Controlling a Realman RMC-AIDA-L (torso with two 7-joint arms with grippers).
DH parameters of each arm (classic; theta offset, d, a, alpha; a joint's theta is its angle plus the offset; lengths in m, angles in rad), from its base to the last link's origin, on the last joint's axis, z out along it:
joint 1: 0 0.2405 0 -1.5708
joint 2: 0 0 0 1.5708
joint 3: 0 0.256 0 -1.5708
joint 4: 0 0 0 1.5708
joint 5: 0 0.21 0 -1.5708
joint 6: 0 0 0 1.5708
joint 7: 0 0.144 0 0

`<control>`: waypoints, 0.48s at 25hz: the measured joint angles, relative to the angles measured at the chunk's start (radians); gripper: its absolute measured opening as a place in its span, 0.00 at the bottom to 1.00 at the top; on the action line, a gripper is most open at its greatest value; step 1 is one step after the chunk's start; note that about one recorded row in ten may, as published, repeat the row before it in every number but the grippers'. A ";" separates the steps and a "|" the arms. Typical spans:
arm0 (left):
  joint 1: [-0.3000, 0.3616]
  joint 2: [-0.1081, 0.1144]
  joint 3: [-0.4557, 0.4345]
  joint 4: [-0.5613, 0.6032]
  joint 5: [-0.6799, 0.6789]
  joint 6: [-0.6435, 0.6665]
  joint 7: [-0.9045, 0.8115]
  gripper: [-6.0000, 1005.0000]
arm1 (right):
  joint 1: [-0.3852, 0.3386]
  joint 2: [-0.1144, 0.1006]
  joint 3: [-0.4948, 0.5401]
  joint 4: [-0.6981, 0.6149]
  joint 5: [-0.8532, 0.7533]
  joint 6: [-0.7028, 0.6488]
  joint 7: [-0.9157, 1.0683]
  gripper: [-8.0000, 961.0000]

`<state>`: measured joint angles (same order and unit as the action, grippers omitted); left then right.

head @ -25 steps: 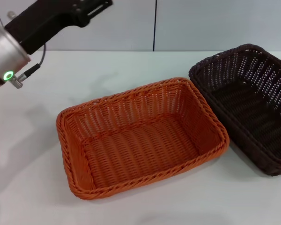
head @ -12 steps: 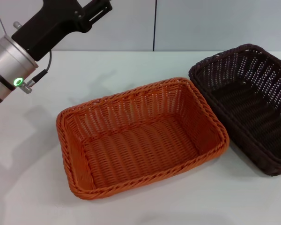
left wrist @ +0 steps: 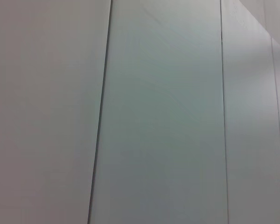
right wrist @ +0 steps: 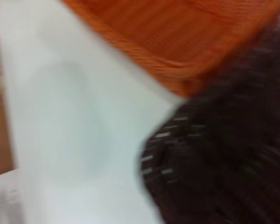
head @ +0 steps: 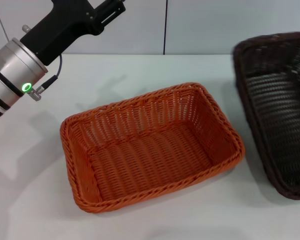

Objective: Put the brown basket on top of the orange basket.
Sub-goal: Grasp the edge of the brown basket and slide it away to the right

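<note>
White tabletop (head: pixel 140 67) is stretching out under your work, with a pale panelled wall (head: pixel 215 25) closing it off behind; the orange basket (head: pixel 150 145) is sitting flat near the middle of it, mouth up and holding nothing, so it is lying ready to take a load from above; the brown basket (head: pixel 277 110) is showing at your robot's right side, its far end tipped up and its rim running out of the head view, which I am reading as it being raised at one end rather than resting square on the table; it is lying apart from the orange one in that view, while the right wrist view is showing its dark weave (right wrist: pixel 224 163) close beside the orange corner (right wrist: pixel 186 42); you are not being shown the right gripper in any view, so whether it is gripping the brown rim I cannot tell, though the tilt is suggesting a hold somewhere out of sight; the left gripper (head: pixel 112 10) is hanging high over the far left of the table, pointing toward the wall, and its wrist camera is catching only wall panels; whether its fingers are spread or closed I cannot tell; it is looking parked, well apart from both baskets, leaving the path over the orange basket free.
</note>
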<state>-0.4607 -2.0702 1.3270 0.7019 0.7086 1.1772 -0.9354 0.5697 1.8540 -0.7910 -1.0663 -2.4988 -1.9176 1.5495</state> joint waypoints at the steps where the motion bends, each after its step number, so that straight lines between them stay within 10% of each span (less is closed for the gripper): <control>1: 0.000 -0.001 0.008 0.000 -0.004 -0.004 -0.004 0.78 | 0.000 0.000 0.000 0.000 0.000 0.000 0.000 0.65; 12: -0.006 0.000 0.036 -0.010 -0.024 -0.013 -0.005 0.78 | 0.000 0.034 0.075 -0.015 -0.022 -0.047 -0.089 0.65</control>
<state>-0.4663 -2.0706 1.3629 0.6923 0.6846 1.1637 -0.9401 0.5701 1.8879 -0.7160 -1.0814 -2.5205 -1.9649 1.4609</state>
